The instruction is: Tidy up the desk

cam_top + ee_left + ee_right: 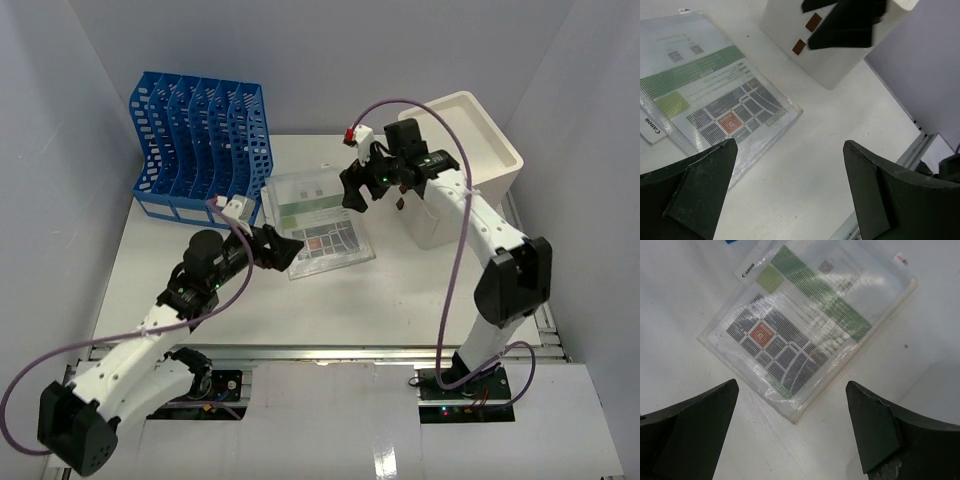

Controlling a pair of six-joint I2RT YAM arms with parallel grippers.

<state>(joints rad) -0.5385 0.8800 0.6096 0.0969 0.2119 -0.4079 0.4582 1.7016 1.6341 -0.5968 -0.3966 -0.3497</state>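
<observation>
The white desk holds a clear mesh pouch of printed sheets, lying flat at its middle. My left gripper is open and empty, hovering at the pouch's near left corner. In the left wrist view the gripper is over bare desk, with the pouch to its upper left. My right gripper is open and empty above the pouch's far right side. In the right wrist view the gripper frames a corner of the pouch.
A blue slotted file rack stands at the back left, its slots showing nothing inside. A cream open-topped box stands at the back right, close behind the right arm; it also shows in the left wrist view. A metal rail runs along the front edge.
</observation>
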